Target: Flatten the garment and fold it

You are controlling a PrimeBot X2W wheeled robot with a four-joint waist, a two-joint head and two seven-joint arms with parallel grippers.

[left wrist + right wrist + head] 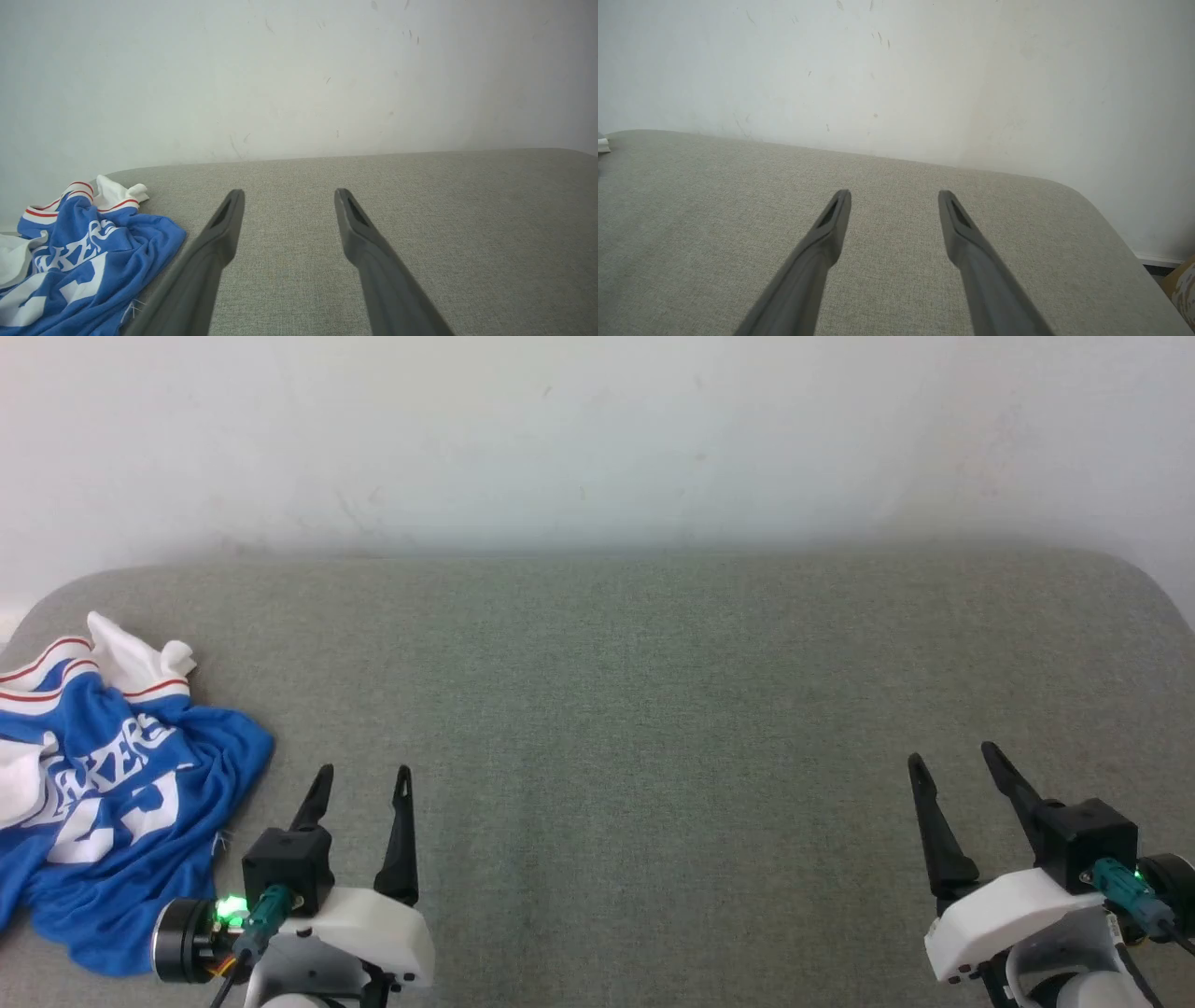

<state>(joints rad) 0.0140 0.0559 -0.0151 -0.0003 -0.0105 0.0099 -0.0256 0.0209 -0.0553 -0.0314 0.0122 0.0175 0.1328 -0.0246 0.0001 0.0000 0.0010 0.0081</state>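
The garment (112, 793), a royal-blue jersey with white lettering and red-striped white trim, lies crumpled at the far left of the grey padded surface (653, 709). In the left wrist view the garment (79, 261) sits at the lower left, beside the fingers. My left gripper (364, 782) hovers just right of the garment, open, with nothing between its fingers; it appears as the left gripper (288, 198) in its own wrist view. My right gripper (954, 758) stands open and empty at the lower right, far from the cloth, and its own view shows the right gripper (894, 198) over bare fabric.
A white wall (597, 439) rises directly behind the grey surface. The surface's rounded right corner (1087, 200) drops off to the floor, where a patterned object (1183, 289) shows at the edge.
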